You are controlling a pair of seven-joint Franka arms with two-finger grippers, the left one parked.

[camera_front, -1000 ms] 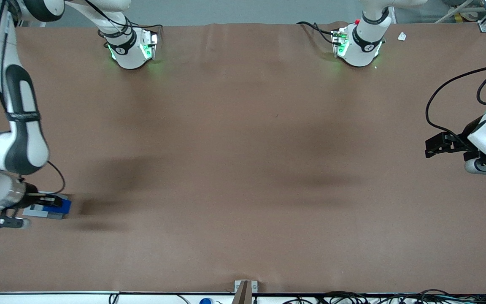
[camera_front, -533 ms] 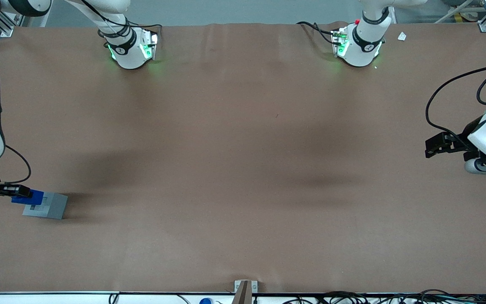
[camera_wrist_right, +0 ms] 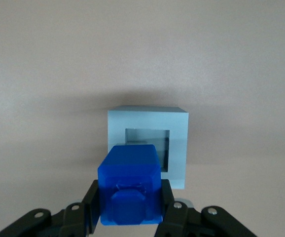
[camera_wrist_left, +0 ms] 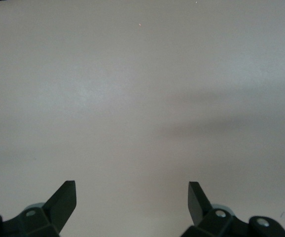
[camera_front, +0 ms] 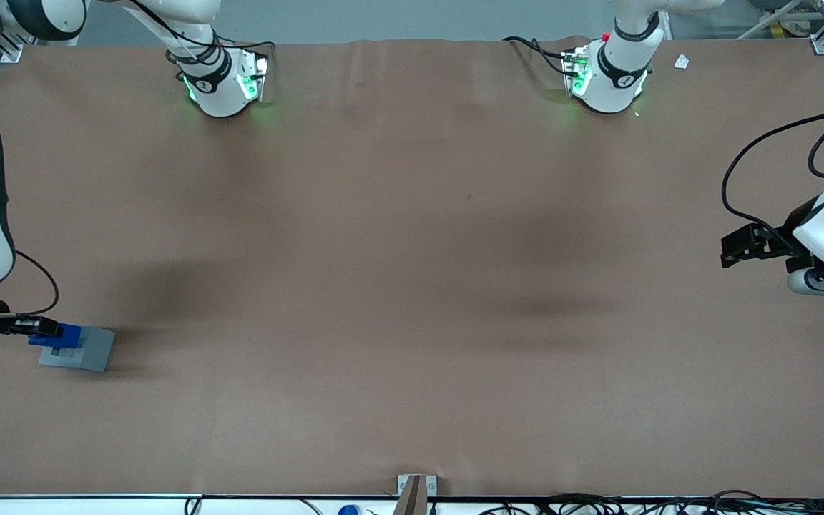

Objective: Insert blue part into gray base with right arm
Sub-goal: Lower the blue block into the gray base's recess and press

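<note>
**A:** One plain brown worktop (camera_front: 412, 286) fills nearly the whole front view, matte, faintly creased along its farther edge, with soft dark shadows across the middle. What sits on it?

**B:** Toward the working arm's end, the gray base (camera_front: 83, 349) rests flat, its square socket facing up. The blue part (camera_front: 61, 333) hangs well above the base, overlapping its edge in the view, not seated in the socket.

**A:** And the end effector (camera_front: 38, 327)?

**B:** It is closed on the blue part, a finger (camera_wrist_right: 178, 213) pressed against each side. From the wrist camera, the blue part (camera_wrist_right: 130, 183) covers a corner of the socket in the gray base (camera_wrist_right: 147, 145).

**A:** Anything around the worktop?

**B:** Tangled black cables (camera_front: 598, 504) run along the nearer edge, and a small metal bracket (camera_front: 415, 488) sits at its midpoint. Gray floor (camera_front: 398, 18) shows past the farther edge.
</note>
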